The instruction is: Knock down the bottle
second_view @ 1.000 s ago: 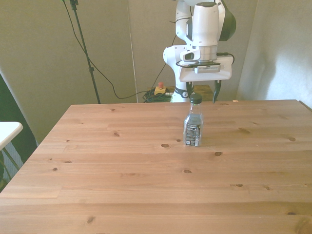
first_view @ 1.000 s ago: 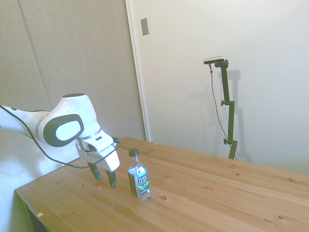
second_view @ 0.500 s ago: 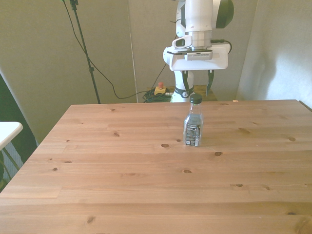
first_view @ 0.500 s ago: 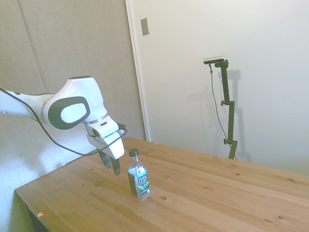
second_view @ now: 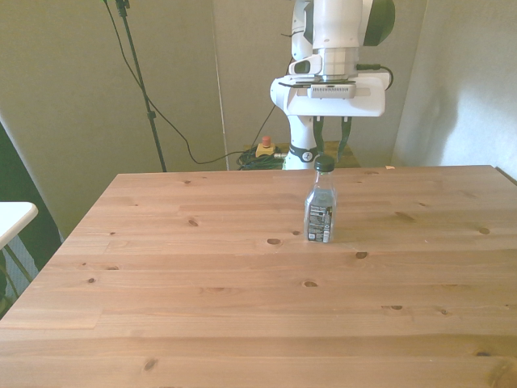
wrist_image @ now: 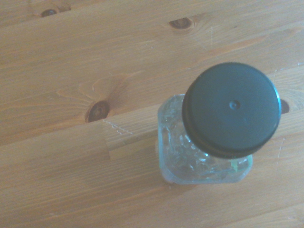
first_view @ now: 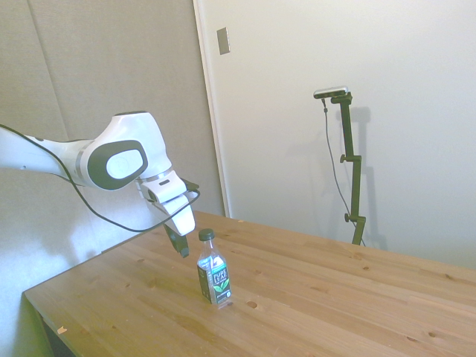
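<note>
The bottle [first_view: 213, 277] stands upright on the wooden table [first_view: 335, 297]: clear plastic, dark cap, dark label with white text and a green leaf. In the front view the bottle [second_view: 321, 206] stands a little to that view's right of the middle. My gripper [first_view: 181, 245] hangs tilted just behind it, near cap height, not touching. The gripper [second_view: 332, 141] is open, with nothing between its fingers. The wrist view looks down on the bottle's cap [wrist_image: 231, 109] from close above.
The table's near-left corner [first_view: 33, 301] lies below the arm. Behind the table, a red-and-yellow object [second_view: 263, 148] and cables lie on a raised stand by the robot base. A white surface [second_view: 12, 214] stands off the front view's left.
The gripper has risen from near the tabletop to cap height and come closer to the bottle, tilting as it went. The bottle has not moved.
</note>
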### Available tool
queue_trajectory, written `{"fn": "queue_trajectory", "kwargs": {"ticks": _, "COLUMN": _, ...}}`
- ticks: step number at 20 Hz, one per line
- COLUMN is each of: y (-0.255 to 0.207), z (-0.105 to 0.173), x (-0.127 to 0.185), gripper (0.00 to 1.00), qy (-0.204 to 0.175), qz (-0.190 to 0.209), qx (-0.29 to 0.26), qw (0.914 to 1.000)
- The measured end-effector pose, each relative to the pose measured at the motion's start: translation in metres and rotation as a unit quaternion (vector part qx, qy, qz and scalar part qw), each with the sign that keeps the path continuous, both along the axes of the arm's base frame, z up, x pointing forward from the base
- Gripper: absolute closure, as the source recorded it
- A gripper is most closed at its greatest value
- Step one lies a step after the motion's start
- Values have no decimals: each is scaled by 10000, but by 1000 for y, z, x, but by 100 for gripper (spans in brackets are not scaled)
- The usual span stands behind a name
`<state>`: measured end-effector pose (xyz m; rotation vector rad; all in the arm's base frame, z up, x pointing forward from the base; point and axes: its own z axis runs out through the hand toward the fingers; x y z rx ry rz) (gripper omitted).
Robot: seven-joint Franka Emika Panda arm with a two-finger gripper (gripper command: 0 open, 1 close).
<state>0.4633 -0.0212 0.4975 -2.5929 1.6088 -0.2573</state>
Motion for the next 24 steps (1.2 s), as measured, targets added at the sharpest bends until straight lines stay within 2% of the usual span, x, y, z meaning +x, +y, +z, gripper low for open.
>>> {"fn": "queue_trajectory", "kwargs": {"ticks": 8, "y": -7, "z": 2, "x": 23, "gripper": 100, "qy": -11, "qz": -169, "qx": -120, "qw": 9998}}
{"fn": "queue_trajectory", "kwargs": {"ticks": 13, "y": -16, "z": 4, "x": 50, "gripper": 100, "qy": -41, "qz": -372, "qx": -221, "qw": 9991}}
{"fn": "queue_trajectory", "kwargs": {"ticks": 19, "y": -40, "z": 5, "x": 102, "gripper": 100, "qy": -142, "qz": -672, "qx": -307, "qw": 9972}}
{"fn": "queue_trajectory", "kwargs": {"ticks": 24, "y": -32, "z": -9, "x": 152, "gripper": 100, "qy": -291, "qz": -678, "qx": -287, "qw": 9969}}
